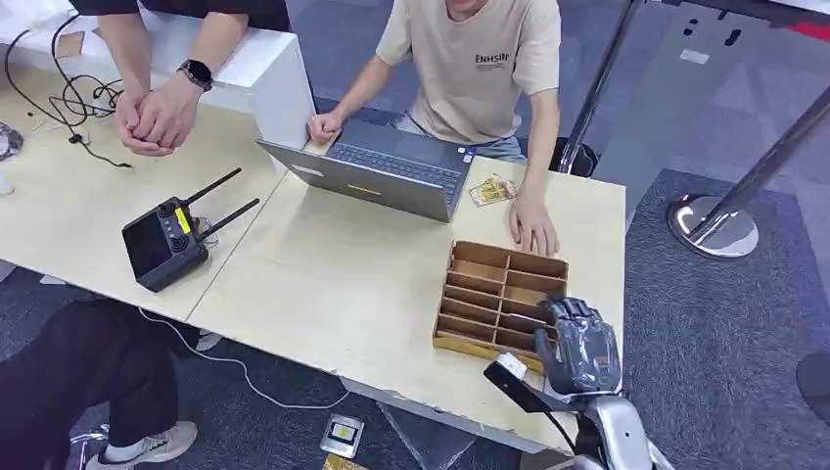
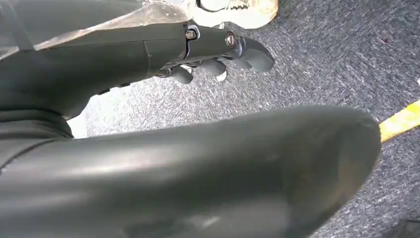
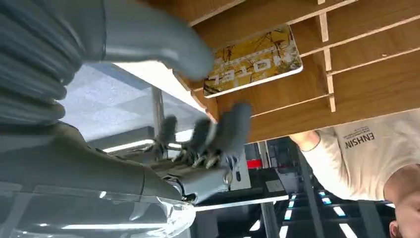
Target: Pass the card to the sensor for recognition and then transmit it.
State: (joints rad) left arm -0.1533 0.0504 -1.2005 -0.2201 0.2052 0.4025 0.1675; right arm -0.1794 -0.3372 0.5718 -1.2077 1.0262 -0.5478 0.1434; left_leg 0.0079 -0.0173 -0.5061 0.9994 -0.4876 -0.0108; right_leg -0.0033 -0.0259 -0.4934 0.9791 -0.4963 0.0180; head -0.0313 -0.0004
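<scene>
- The step in hand looks like the pick-up: the right robot hand (image 1: pixel 577 343) hangs over the near corner of the wooden slotted tray (image 1: pixel 489 269) on the worktop (image 1: pixel 333 284), and no card is in its grasp.
- In the right wrist view the right robot hand (image 3: pixel 208 131) holds nothing, its fingers (image 3: pixel 233 124) apart and only loosely bent.
- The hotel card (image 3: pixel 255 59) stands leaning in a tray compartment just beyond those fingertips, between the thumb (image 3: pixel 158 39) and the fingers, near but apart.
- The next move, as a judgement, calls for reaching further into that compartment and pinching the card's edge without catching the thin dividers.
- No sensor can be made out with certainty.
- The left robot hand (image 2: pixel 218 57) hangs over the carpet floor (image 2: pixel 322 64), fingers open and holding nothing.
- A person's hand (image 1: pixel 533 230) rests on the worktop just past the tray, beyond the right robot hand.
</scene>
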